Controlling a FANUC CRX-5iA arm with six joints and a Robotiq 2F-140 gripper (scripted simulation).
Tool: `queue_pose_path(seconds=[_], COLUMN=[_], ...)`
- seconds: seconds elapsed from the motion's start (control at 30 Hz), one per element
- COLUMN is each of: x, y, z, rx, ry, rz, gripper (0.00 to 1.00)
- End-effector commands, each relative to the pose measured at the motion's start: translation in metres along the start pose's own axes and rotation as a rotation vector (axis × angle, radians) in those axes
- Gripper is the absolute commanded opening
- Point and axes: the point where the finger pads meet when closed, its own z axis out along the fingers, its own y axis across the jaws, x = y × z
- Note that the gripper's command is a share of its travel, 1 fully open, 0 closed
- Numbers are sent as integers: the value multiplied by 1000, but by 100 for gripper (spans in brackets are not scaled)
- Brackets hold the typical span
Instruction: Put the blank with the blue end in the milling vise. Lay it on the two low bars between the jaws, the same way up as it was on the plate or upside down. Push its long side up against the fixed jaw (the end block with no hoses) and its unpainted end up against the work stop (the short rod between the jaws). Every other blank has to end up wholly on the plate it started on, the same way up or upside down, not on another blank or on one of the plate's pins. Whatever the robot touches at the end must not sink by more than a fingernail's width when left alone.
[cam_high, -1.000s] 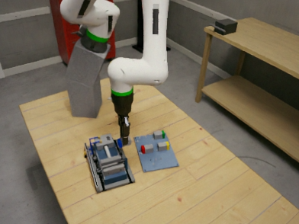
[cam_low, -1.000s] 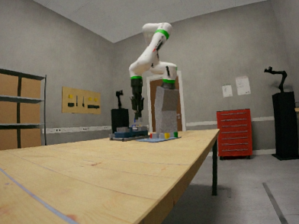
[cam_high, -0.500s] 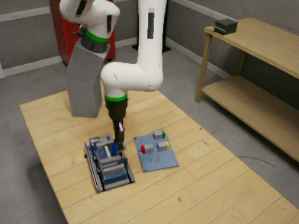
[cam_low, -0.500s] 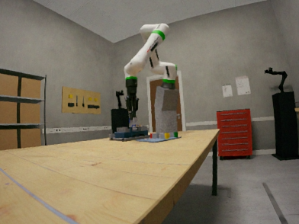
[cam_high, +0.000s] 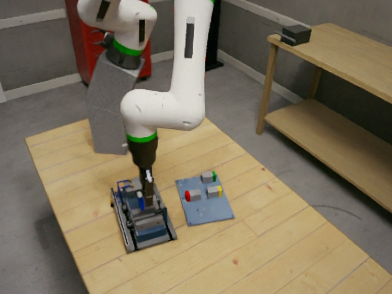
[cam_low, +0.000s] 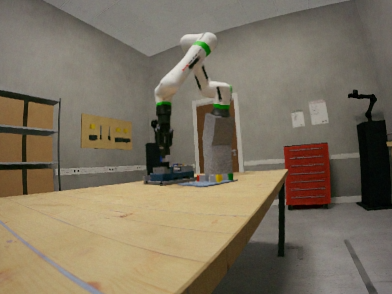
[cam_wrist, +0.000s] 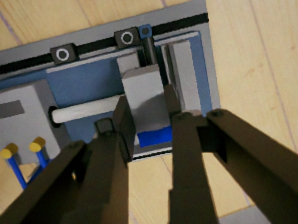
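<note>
Grey walls (cam_low: 90, 65) and a grey floor (cam_high: 235, 100) were seen around a pale wooden table (cam_low: 150, 220). A red drawer cabinet (cam_low: 307, 172) was placed against the far wall beside a door (cam_low: 200, 130). A shelf rack (cam_low: 59, 145) with cardboard boxes, a tool board (cam_low: 106, 132) and a wooden shelf unit (cam_high: 265, 90) were also visible.

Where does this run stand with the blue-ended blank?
Done: the grey blank with the blue end is off the blue plate; red, green and yellow blanks remain there. In hand: the end effector grips it above the milling vise. Left: seating it against the fixed jaw and work stop, then release.
</note>
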Motion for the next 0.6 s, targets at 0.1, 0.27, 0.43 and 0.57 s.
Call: queue_pose_path(seconds=[0.1,0.27,0.43,0.57], x=[-9,-20,-32,-28], y=[8,17,26,22], z=[0,1,1,1], rx=[-1,-1,-1,-1], ry=[0,1,1,0], rz=[0,-1,-1,-1], gripper=[10,10,10,10])
